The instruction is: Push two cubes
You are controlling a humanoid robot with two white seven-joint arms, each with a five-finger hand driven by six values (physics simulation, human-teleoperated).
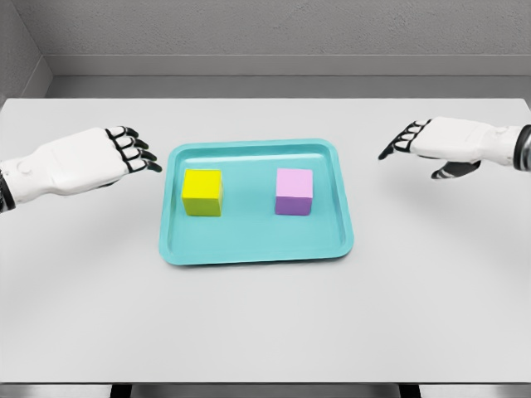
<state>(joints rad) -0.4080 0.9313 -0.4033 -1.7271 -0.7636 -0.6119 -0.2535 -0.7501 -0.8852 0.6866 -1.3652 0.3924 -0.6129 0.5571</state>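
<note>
2 cubes sit on the teal tray (257, 253), yellow cube (202, 192) at 9 o'clock, pink cube (294, 191) at 3, while the left hand (99, 157) and right hand (431, 141) hover outside, fingers loose, holding nothing.

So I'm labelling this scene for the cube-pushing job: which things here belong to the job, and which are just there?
Part of the job:
- yellow cube, on the tray
- pink cube, on the tray
- left hand, open, beside the tray
- right hand, open, to the tray's right

Just there:
- teal tray under the cubes
- white table
</note>
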